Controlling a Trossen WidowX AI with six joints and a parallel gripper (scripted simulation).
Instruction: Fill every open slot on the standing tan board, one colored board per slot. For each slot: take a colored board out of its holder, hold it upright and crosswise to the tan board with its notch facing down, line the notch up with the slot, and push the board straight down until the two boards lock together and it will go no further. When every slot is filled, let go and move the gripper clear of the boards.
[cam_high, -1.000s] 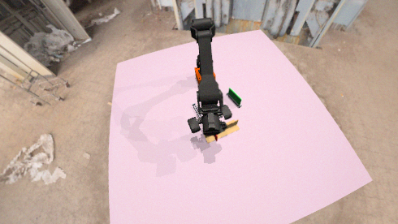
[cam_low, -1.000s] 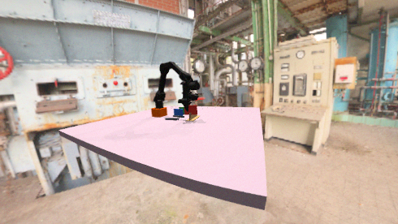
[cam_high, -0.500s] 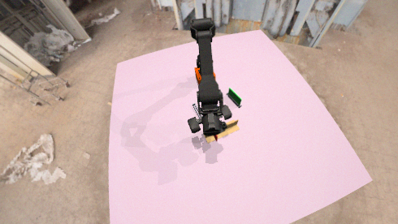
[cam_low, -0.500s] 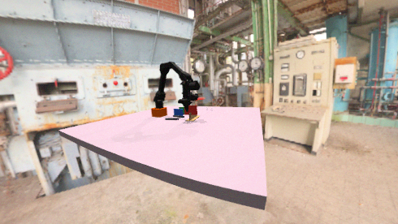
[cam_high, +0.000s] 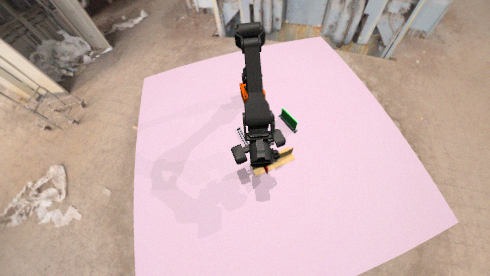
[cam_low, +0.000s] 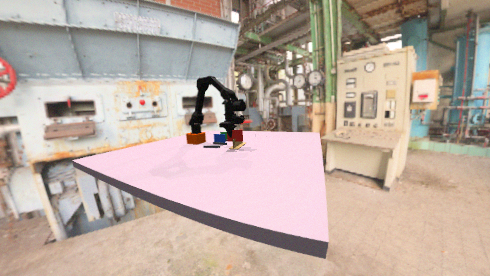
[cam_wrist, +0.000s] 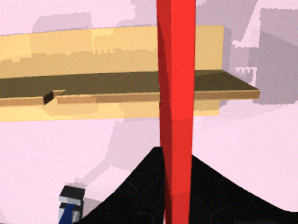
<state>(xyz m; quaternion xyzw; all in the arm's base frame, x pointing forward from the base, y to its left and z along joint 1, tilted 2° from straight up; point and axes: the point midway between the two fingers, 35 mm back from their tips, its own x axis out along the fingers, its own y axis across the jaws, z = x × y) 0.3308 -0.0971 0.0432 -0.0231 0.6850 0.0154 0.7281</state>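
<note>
Jaws pinching red board (cam_wrist: 181, 65) (cam_low: 237, 135) crosswise over tan board (cam_wrist: 125, 85) (cam_high: 285, 159) (cam_low: 237, 145), seating unclear; one visible slot left open, blue board (cam_wrist: 67, 216) (cam_low: 219, 138) and green board (cam_high: 289, 119) on the desk (cam_high: 350, 175) (cam_low: 225, 185) in holders, so likely early on, final release pending.

Pale light is falling across a worn concrete floor (cam_high: 100, 165) (cam_low: 240, 255), where rusting machinery (cam_low: 145, 45) and a beige control console (cam_low: 370, 95) are standing near green pillars (cam_low: 325, 55).
</note>
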